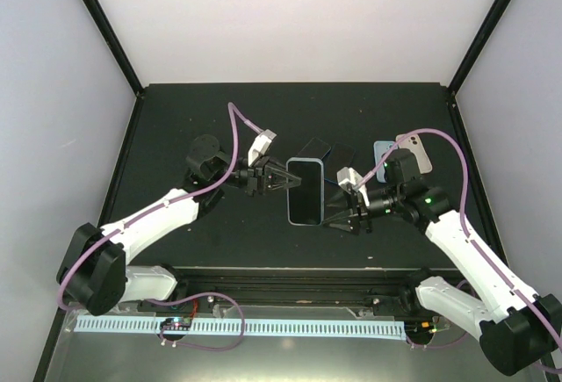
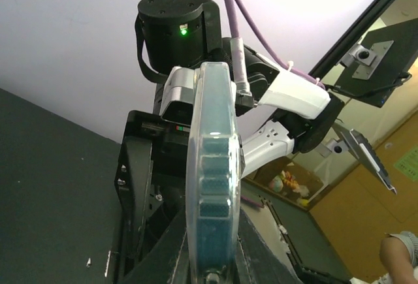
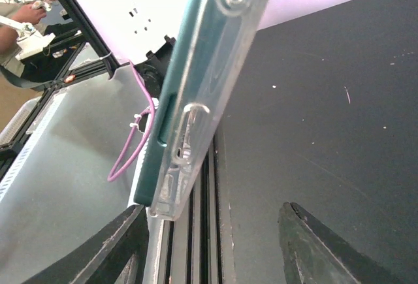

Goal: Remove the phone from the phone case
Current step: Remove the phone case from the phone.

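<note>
The left tool [image 1: 263,177] was clamped shut on the clear plastic phone case [image 1: 291,191], gripping its left long edge just left of the top view's centre. The case was lifted off the black tabletop [image 1: 176,118]. The teal phone [image 1: 305,191] sat inside that case, its dark screen facing the overhead camera. In the left wrist view the cased phone [image 2: 212,186] stood edge-on up the middle of the frame. The clear case [image 2: 212,101] wrapped its rim, and the left tool [image 2: 212,261] pinched it across its thickness at the bottom edge. The right tool [image 1: 347,211] sat at the phone's lower right corner with its jaws well apart, gripping nothing. In the right wrist view the case [image 3: 222,55] slanted down from the top centre, with the teal body [image 3: 171,121] showing behind it. Its lowest corner hung just above the left-hand finger [image 3: 121,251] of the open right tool [image 3: 209,248] (contact there could not be judged). A pale-blue handset [image 1: 383,151] and a pinkish-white handset [image 1: 421,149] lay flat at the upper right of the tabletop.
</note>
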You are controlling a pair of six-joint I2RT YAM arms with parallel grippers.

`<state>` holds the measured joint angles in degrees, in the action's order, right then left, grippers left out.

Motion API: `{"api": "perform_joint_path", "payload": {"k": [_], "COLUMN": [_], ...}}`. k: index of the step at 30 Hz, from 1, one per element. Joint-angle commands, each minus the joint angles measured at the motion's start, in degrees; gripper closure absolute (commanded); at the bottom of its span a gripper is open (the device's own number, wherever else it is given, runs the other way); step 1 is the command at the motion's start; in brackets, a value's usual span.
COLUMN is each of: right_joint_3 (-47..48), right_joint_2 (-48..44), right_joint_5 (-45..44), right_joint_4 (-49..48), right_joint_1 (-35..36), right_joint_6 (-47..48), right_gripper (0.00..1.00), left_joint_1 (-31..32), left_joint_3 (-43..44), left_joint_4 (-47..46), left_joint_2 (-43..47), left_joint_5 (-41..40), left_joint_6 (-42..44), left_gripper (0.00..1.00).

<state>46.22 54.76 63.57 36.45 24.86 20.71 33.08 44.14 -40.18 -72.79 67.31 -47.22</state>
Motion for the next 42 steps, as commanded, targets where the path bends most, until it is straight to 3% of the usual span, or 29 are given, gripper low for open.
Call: {"api": "perform_joint_path", "payload": {"k": [1, 19, 29, 42], "right_joint_3": [1.86, 2.59, 1.7, 11.31], "right_joint_2": [0.33, 4.4, 2.05, 6.14], "right_joint_5": [2.49, -13.21, -23.24, -31.45], "right_joint_4": [0.91, -3.05, -6.36, -3.51], "right_joint_1": [-0.38, -0.43, -0.61, -0.68], "right_joint_6": [2.51, -2.49, -4.08, -4.53], "right_gripper": [0.45, 0.51, 0.53, 0.54], "left_joint_1": [0.57, 3.34, 6.46, 8.69], "left_joint_3": [2.99, 4.56, 6.09, 6.61], "left_joint_4": [-1.11, -2.28, 3.29, 7.16], "left_joint_2": [0.06, 0.97, 1.83, 2.98], "left_joint_5": [0.94, 6.8, 9.51, 8.95], "left_joint_6": [1.59, 0.15, 4.17, 6.84], "left_gripper": [0.99, 0.99, 0.98, 0.98]}}
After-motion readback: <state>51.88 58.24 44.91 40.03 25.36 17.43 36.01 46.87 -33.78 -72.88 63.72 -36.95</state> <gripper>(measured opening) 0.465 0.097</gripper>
